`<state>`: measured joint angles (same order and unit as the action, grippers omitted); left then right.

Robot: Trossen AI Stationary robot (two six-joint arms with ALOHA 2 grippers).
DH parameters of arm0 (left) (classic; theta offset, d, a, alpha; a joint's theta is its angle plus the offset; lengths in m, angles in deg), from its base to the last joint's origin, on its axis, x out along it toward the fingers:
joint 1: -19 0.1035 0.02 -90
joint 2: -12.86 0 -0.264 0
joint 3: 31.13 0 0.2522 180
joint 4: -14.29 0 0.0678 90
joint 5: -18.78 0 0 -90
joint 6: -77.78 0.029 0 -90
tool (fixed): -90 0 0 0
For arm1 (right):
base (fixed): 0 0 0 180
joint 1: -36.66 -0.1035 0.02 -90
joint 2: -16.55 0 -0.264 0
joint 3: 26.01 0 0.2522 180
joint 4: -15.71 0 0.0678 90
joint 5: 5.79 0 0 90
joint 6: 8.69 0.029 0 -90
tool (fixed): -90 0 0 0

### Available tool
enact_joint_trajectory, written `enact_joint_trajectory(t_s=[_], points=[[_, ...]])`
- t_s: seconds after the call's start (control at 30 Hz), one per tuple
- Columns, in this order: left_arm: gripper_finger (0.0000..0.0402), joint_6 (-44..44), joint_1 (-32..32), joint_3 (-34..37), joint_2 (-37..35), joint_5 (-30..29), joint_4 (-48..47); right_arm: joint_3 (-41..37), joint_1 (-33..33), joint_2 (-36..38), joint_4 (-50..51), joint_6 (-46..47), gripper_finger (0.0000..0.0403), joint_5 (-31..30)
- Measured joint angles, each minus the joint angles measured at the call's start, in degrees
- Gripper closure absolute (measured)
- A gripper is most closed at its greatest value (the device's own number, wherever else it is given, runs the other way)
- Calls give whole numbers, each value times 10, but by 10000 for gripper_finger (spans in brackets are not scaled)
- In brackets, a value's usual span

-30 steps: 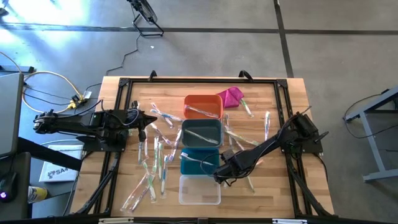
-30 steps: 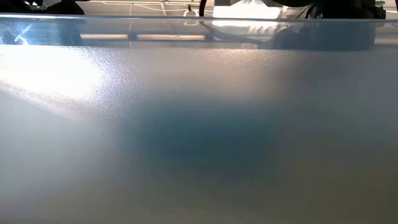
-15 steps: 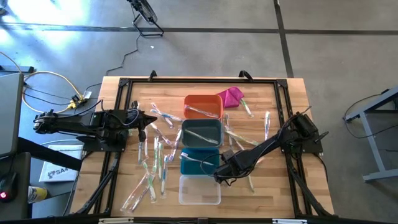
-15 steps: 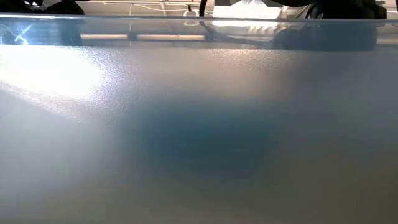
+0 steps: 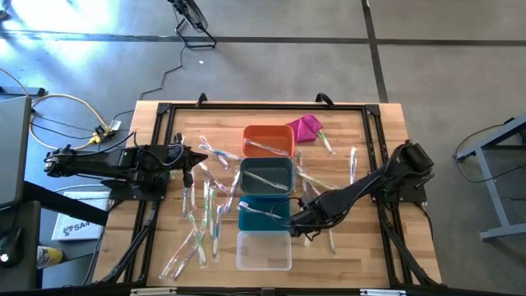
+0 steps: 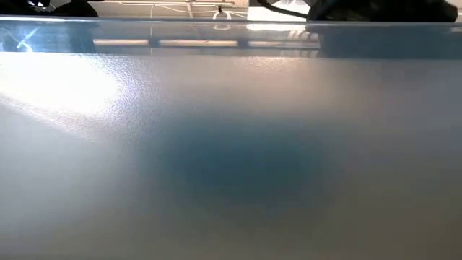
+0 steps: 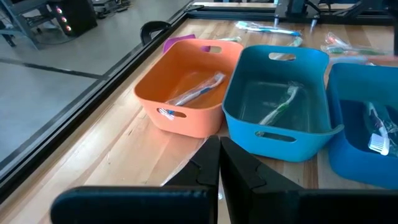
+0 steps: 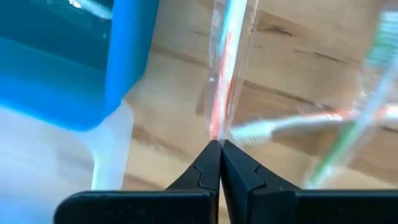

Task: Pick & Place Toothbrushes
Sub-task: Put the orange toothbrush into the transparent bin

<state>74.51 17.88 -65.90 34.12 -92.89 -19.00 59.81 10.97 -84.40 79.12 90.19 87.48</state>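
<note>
Many wrapped toothbrushes [image 5: 205, 210] lie scattered on the wooden table, on both sides of a row of bins. The orange bin [image 7: 186, 93], the teal bin [image 7: 280, 106] and the blue bin [image 5: 263, 212] each hold at least one. My right gripper [image 8: 219, 144] points down beside the blue bin's right wall and is shut on a pink-handled toothbrush [image 8: 222, 68] in a clear wrapper. My left gripper [image 7: 219, 155] waits shut at the table's left [image 5: 193, 158], above the wood, touching nothing. My right gripper pinches one end of the wrapped pink-handled toothbrush [image 8: 216, 127] between its two fingertips, coming from above and pointing down. The toothbrush runs away from the fingertips along the blue bin's wall. Whether its other end rests on the table, I cannot tell.
A clear bin [image 5: 264, 251] stands at the near end of the row, close to my right gripper. A magenta cloth lump [image 5: 306, 126] lies to the right of the orange bin. Two more toothbrushes [image 8: 311, 121] cross on the wood right by the held one. The low view shows only a blurred pale surface.
My right gripper has gone up beside the blue bin and shifted a little toward the table's right edge. My left arm has kept still.
</note>
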Motion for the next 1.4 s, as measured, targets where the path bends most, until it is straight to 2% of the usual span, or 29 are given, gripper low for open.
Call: enact_joint_trajectory(t_s=[0.2,0.33,0.47,0.63,0.87,1.17,1.3,1.4], points=[[396,0,0,0,0,0,0,0,0,69,61,1,401,7],[396,0,0,0,0,0,1,0,-1,114,114,-7,401,-15],[396,-8,0,0,0,0,2,0,-2,152,174,-46,401,-51],[396,-24,0,0,0,0,27,0,-2,184,208,-144,401,-119],[396,-32,0,0,0,0,72,0,10,188,204,-290,401,-211],[396,-32,0,0,0,0,72,0,59,188,190,-435,400,-240],[396,-46,0,0,2,1,72,-11,85,188,91,-538,400,-241],[396,-63,0,0,13,1,73,-31,107,188,3,-625,400,-218]])
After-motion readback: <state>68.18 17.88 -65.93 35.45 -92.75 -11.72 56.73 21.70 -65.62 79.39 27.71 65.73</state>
